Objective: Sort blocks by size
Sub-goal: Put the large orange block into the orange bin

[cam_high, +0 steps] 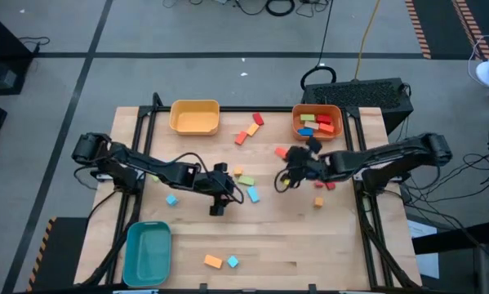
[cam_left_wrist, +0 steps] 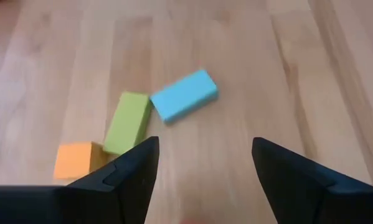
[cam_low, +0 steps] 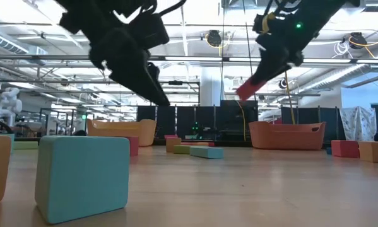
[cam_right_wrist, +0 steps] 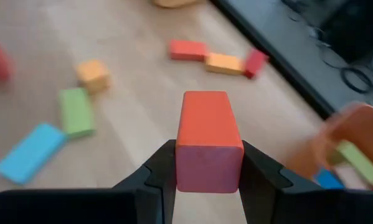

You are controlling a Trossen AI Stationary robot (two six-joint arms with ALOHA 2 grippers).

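— Red block (cam_right_wrist: 209, 142), squeezed between your right gripper (cam_right_wrist: 209, 180)'s two dark fingers; it fills the gap between them, and the low view shows it lifted clear of the wooden table (cam_high: 309, 237).

— And your left gripper (cam_left_wrist: 205, 174)?

— Its fingers stand apart with nothing between them, over bare wood. Just ahead of them lie three blocks in a cluster: a light blue bar (cam_left_wrist: 184, 95), a green bar (cam_left_wrist: 128, 122) touching its end, and an orange cube (cam_left_wrist: 78, 160) beside the green one.

— Where does your right arm hang?

— Over the table's middle-right, near the orange bin (cam_high: 317, 122), which already holds several green, red and orange blocks. Your left arm reaches in from the left, its gripper near the centre.

— The rest?

— A yellow bin (cam_high: 195, 117) at the far edge, a teal bin (cam_high: 147, 252) at the near left corner. Loose blocks lie between the yellow and orange bins, by the right gripper, and two (cam_high: 221, 261) near the front edge.
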